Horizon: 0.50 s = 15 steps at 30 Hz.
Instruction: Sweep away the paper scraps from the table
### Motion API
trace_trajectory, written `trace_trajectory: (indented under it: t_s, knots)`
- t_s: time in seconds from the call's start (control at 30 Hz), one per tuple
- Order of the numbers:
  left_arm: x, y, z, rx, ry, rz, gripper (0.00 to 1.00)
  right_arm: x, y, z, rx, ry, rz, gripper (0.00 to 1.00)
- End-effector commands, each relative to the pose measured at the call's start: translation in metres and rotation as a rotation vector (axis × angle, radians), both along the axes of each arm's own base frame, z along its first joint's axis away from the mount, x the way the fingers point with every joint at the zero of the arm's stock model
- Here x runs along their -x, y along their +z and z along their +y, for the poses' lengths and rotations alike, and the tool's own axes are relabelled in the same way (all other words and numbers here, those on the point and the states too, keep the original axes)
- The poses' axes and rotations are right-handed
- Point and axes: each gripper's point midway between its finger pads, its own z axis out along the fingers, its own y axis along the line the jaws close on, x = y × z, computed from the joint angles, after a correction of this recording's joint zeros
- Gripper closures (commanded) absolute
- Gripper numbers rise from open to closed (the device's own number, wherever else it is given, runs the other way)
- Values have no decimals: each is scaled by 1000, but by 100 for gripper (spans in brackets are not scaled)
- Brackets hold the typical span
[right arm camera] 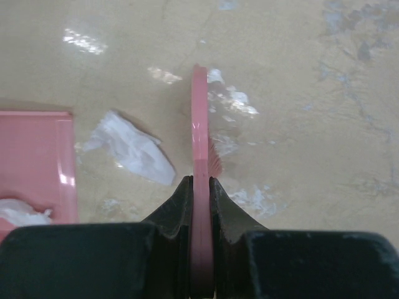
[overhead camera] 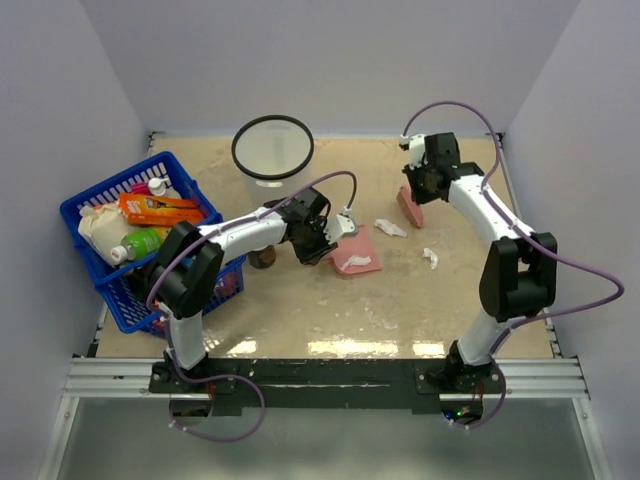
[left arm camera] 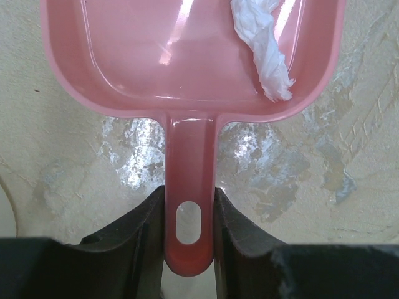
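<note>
One snug left claw (left arm camera: 189, 196) around dustpan handle (left arm camera: 190, 146).

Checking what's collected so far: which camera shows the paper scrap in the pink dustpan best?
The left wrist view: the twisted scrap sits in the dustpan corner, close and sharp. The top view shows a small white patch; the right wrist view shows only part of it.

The right gripper (right arm camera: 199, 182) is clamped on a thin pink brush (right arm camera: 199, 118), seen edge-on, with its bristles showing on the right side just past the fingertips. On the table (right arm camera: 299, 93), a white scrap (right arm camera: 132, 149) lies just left of the brush. Further left is a pink dustpan (right arm camera: 34, 156), with a second scrap (right arm camera: 22, 213) inside.
</note>
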Motion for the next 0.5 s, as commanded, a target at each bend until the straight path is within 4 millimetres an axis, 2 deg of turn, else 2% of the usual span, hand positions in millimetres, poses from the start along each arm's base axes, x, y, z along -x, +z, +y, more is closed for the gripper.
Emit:
trace_trajectory:
  t_s: [0.0,0.13,0.23,0.33,0.47]
  knots:
    - [-8,-4,1,-18,37,14,100,22,7,59,-132,132,24,100]
    - [-11,-7,-4,-16,32,19,100,61,9,97,-272,201,108,100]
    - [-13,-8,-8,-6,19,23,100,83,31,116,-412,237,119,100]
    - [-12,-10,-12,7,0,26,100,87,56,110,-426,229,73,100]
    - [-11,-4,-10,33,-35,-4,100,85,84,76,-319,196,-31,100]
